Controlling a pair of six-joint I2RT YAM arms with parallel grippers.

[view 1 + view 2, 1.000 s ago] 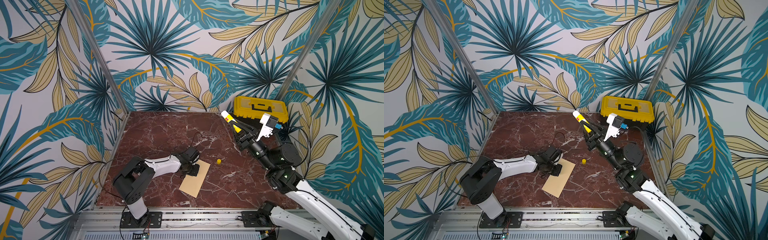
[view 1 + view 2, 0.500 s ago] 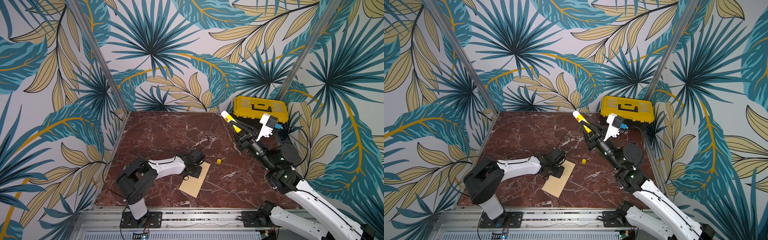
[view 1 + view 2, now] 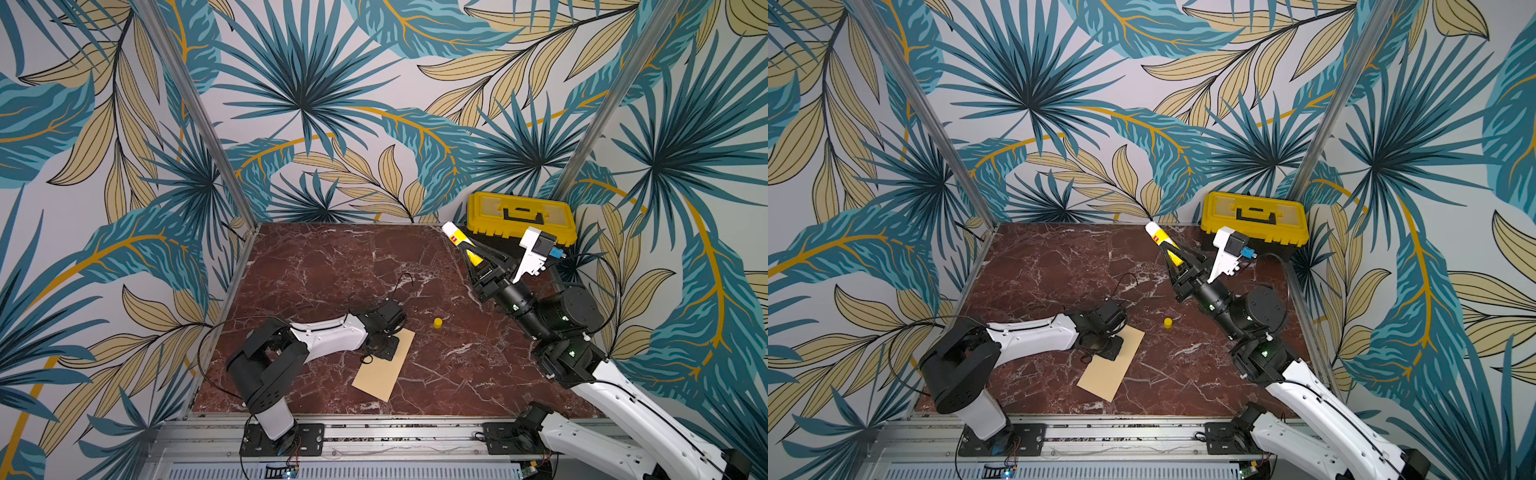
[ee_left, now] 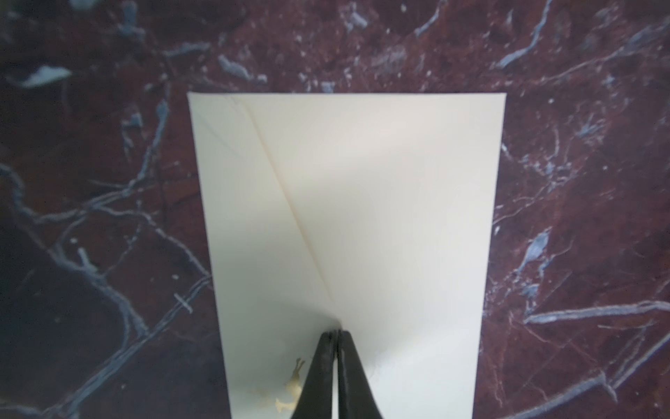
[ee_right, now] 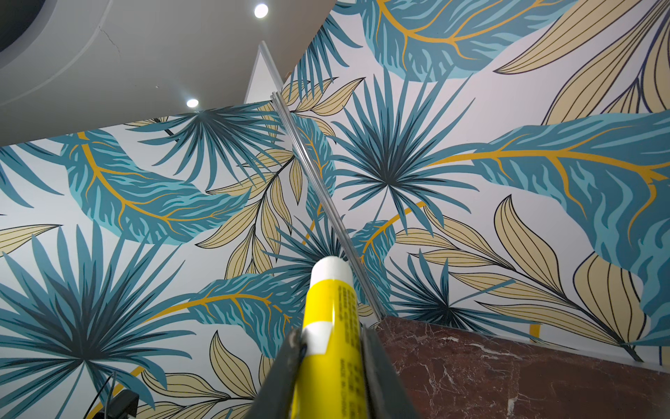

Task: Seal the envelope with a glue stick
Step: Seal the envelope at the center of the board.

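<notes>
1. Nearest to me, the envelope (image 3: pixel 380 370) lies flat on the marble table (image 3: pixel 332 266), left of centre and close to the near edge. It sits at an angle, its long side running from near-left to far-right.
2. In the left wrist view the envelope's seamed face is up, with a diagonal fold line crossing it and a small gold-brown mark beside the fingertips.
3. The left arm reaches low from its base at the near-left edge, forearm almost level, wrist bent down over the far end of the envelope.
4. The left gripper (image 4: pixel 335 333) has its jaws pressed together with nothing between them. The joined tips rest on the paper where the fold line ends.
5. Just right of and beyond the envelope, a small yellow cap (image 3: pixel 437 323) stands alone on the marble, apart from both arms.
6. The right arm rises from the near-right, elbow high, forearm angled up and toward the far-left.
7. The right gripper (image 3: pixel 478 259) is clamped on the glue stick (image 3: pixel 457 239), gripping its yellow body. The stick is raised above the table on the far right, its uncapped white end pointing up toward the back wall.
8. Farthest away, a yellow toolbox (image 3: pixel 519 216) sits in the far-right corner, lid closed, black handle on top. I cannot tell what is inside.
</notes>
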